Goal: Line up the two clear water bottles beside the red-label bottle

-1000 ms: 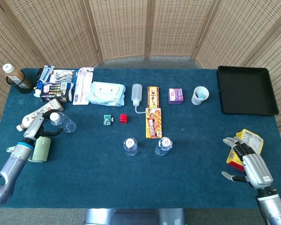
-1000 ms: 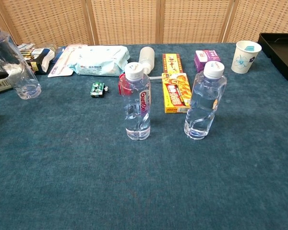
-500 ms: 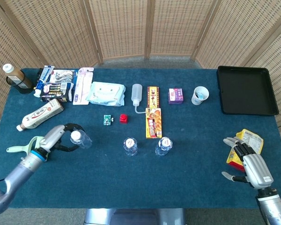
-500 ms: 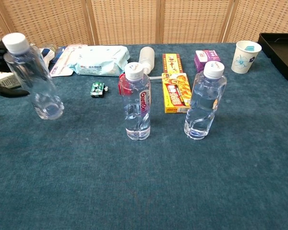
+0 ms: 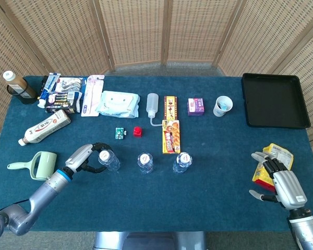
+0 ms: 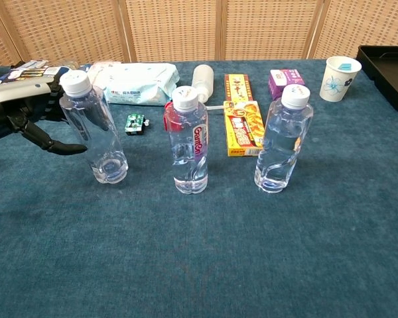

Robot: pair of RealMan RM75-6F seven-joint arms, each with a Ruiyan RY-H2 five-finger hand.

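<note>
Carried bottle: while your left hand (image 6: 23, 119) holds the clear water bottle (image 6: 96, 129) by its upper body, the bottle leans with its cap toward 11 o'clock and its base low over the counter (image 6: 205, 265); whether the base touches, you cannot tell from the chest view.
Left fingers: curled around the bottle's shoulder from its 9 o'clock side, with one of the fingers (image 6: 56, 147) reaching under toward the wall.
Place: this bottle sits at 9 o'clock of the red-label bottle (image 6: 190, 142), near it but apart; the second clear water bottle (image 6: 280, 140) stands upright at 3 o'clock of the red-label one.
Handling: judge it light and thin-walled, little or no water showing, so it will likely dent under a hard squeeze and tip easily once freed.
Surface: smooth plastic, probably slippery; a hold just below the cap, on the stiffer shoulder, looks safer than the soft middle.
Next move: bring it upright before you loosen the hold, or it may topple toward 11 o'clock.
Right hand: your right hand (image 5: 280, 183) hovers at the counter's 4 o'clock edge, fingers loosely apart and holding nothing, beside a yellow snack packet (image 5: 278, 155).
Row: three caps read nearly level across the head view.
</note>
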